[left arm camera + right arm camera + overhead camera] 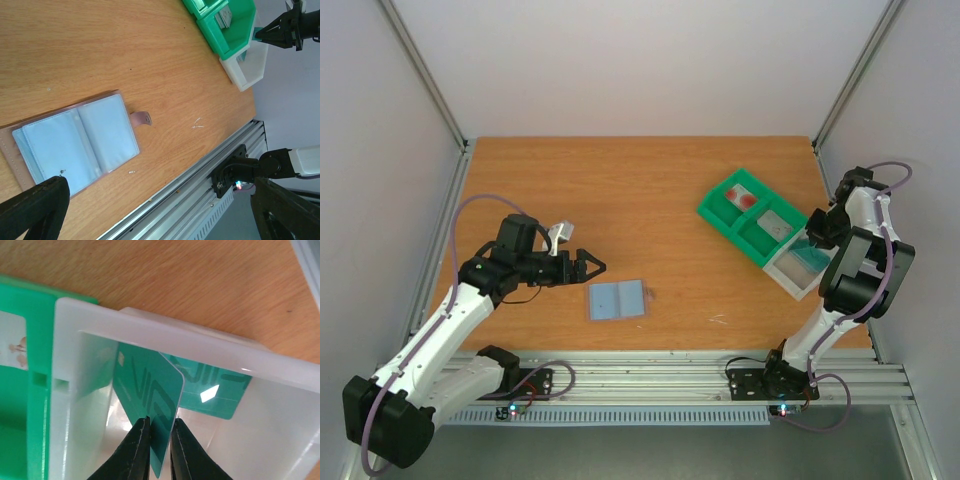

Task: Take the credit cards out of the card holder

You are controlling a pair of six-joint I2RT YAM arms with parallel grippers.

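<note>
The card holder (617, 299) lies open on the table, its grey-blue panels (75, 145) facing up and a tan strap to one side. My left gripper (598, 268) hovers just left of it, wide open (160, 215) and holding nothing. My right gripper (810, 240) is over the white bin (150, 327), its fingers (160, 427) shut on the top edge of a teal-green credit card (150, 385), which stands upright inside the bin. A red card (744, 198) and a grey card (777, 224) lie in the green tray.
The green compartmented tray (720, 212) sits at the back right, with the white bin (790, 275) joined to its near end. A teal patch (215, 390) on the bin's wall could be the held card's reflection. An aluminium rail (200, 175) runs along the table's near edge.
</note>
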